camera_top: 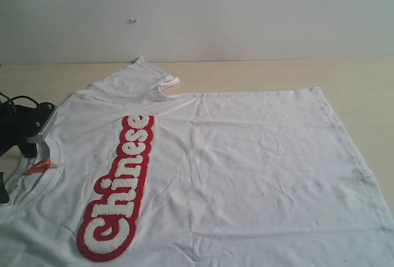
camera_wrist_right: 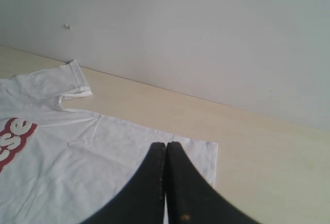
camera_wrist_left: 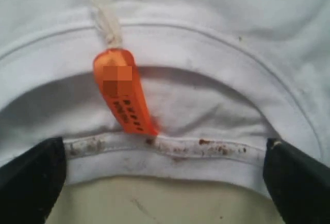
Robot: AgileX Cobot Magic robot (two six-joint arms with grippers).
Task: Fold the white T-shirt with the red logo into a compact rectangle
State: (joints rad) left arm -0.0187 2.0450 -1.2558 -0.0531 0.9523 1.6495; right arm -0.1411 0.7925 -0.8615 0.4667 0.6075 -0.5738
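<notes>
The white T-shirt [camera_top: 246,175] lies spread flat, front up, filling the middle and lower part of the exterior view. Its collar [camera_wrist_left: 206,43] is at the left edge and its hem [camera_top: 345,138] at the right. The red logo [camera_top: 123,187] runs up from the lower left toward the centre. No fold shows, so I judge the task to be at its very start, with every fold left to make.

The left gripper [camera_wrist_left: 165,175] stands wide open with its jaws on either side of the collar's rim, near the orange tag [camera_wrist_left: 124,95], and it grips nothing. Whether it touches the cloth I cannot tell. The right gripper [camera_wrist_right: 166,152] is closed and empty, held high above the table, out of the exterior view.

One sleeve [camera_top: 141,76] juts toward the wall [camera_top: 197,8] at upper left. Bare surface [camera_top: 277,73] shows along the top and at the right, which leaves open room there. The shirt's lower edge runs out of frame, so the room below cannot be judged.
</notes>
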